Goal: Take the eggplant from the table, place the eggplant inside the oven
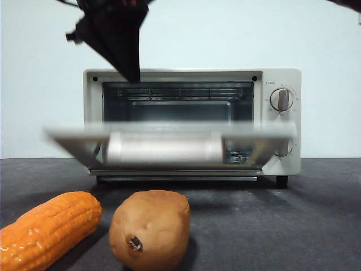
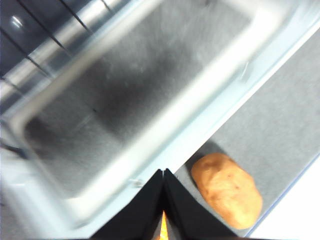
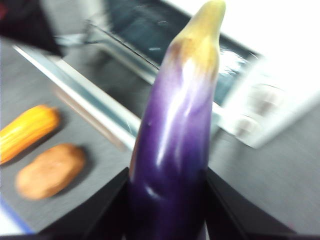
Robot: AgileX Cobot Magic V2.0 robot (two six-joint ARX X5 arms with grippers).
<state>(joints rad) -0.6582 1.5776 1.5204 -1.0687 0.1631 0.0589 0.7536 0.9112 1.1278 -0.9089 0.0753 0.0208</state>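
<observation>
The eggplant (image 3: 175, 140), glossy purple with a pale yellowish tip, stands upright between the jaws of my right gripper (image 3: 167, 200), which is shut on it some way in front of the oven (image 3: 260, 115). In the front view the eggplant is out of view and this arm is only a dark tip (image 1: 350, 4) at the top right corner. The cream oven (image 1: 282, 130) stands on the grey table (image 1: 282, 226), its door (image 1: 163, 147) hanging half open and blurred. My left gripper (image 2: 163, 172) is shut and empty, above the door glass (image 2: 125, 100) near the opening's upper left (image 1: 132, 76).
A brown potato (image 1: 149, 228) and an orange corn cob (image 1: 48, 228) lie on the table in front of the oven, left of centre. Both also show in the right wrist view, potato (image 3: 50, 170) and corn cob (image 3: 27, 130). A wire rack sits inside the oven.
</observation>
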